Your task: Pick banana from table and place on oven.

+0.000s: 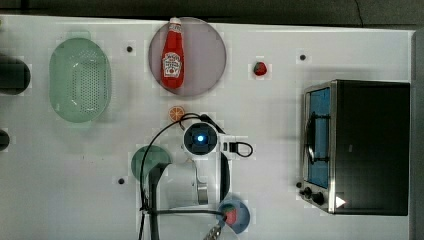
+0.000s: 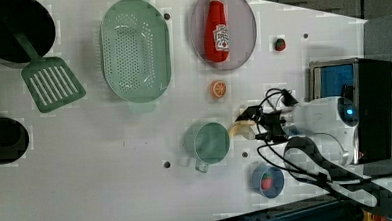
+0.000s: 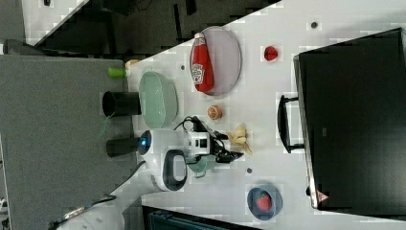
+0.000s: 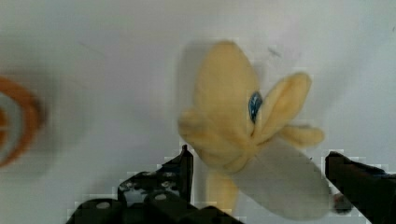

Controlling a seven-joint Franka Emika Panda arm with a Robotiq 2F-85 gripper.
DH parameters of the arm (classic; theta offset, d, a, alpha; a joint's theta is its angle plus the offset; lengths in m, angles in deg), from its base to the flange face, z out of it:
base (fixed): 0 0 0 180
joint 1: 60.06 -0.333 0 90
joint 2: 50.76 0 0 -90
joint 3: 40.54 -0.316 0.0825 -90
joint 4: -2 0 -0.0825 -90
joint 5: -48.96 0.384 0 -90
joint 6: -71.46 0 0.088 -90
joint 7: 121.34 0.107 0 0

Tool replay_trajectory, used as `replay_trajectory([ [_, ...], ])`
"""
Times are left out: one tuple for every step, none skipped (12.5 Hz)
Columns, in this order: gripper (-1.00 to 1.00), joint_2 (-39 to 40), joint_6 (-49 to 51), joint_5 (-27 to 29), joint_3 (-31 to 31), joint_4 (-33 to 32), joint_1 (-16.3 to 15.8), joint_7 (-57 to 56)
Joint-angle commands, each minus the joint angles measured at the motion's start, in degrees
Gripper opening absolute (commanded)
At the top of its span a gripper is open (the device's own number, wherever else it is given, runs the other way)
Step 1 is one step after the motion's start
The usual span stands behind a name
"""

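The soft, pale yellow toy banana [image 4: 243, 135] with its peel flaps spread out is lying flat on the big white worktop [image 1: 280, 165], so it is easy to reach from above. It is sitting just beside the round green cup [image 2: 208, 142] and near the little orange slice [image 2: 218, 89], well apart from the boxy black and silver toaster oven [image 1: 372, 147] where it has to go. The robot's black hand [image 4: 261, 186] is hanging right over the banana with its two fingers [image 4: 180, 170] spread wide apart, one on each side of it, and holding nothing. It looks like the fingers are just starting to close so the fat middle of the banana can be held between them. The banana is not picked up yet. The oven's flat black top is bare, which I think makes it a good place to put the banana.
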Motion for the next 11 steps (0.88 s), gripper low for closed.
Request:
replay_trajectory([
  [0.68,-0.35,-3.9,0.77,-1.27,0.59,0.56,1.45],
  [0.43,-0.1,-4.46,0.77,-1.34,0.44,0.55,1.45],
  [0.18,-0.02,-4.47,0.77,-1.33,0.41,0.56,1.45],
  [-0.05,-0.03,-4.69,0.77,-1.37,0.46,0.54,1.45],
  [-0.27,-0.03,-4.96,0.77,-1.38,0.45,0.54,1.45],
  [-0.48,-0.06,-4.98,0.77,-1.38,0.45,0.55,1.45],
  [-0.51,-0.21,-4.98,0.77,-1.4,0.53,0.54,1.45],
  [-0.51,-0.67,-5.1,0.77,-1.4,0.81,0.54,1.45],
  [-0.51,-1.9,-5.13,0.78,-1.4,1.27,0.55,1.46],
  [-0.51,-4.01,-5.03,0.8,-1.4,1.65,0.55,1.45],
  [-0.51,-6.84,-4.54,0.83,-1.4,1.81,0.56,1.46],
])
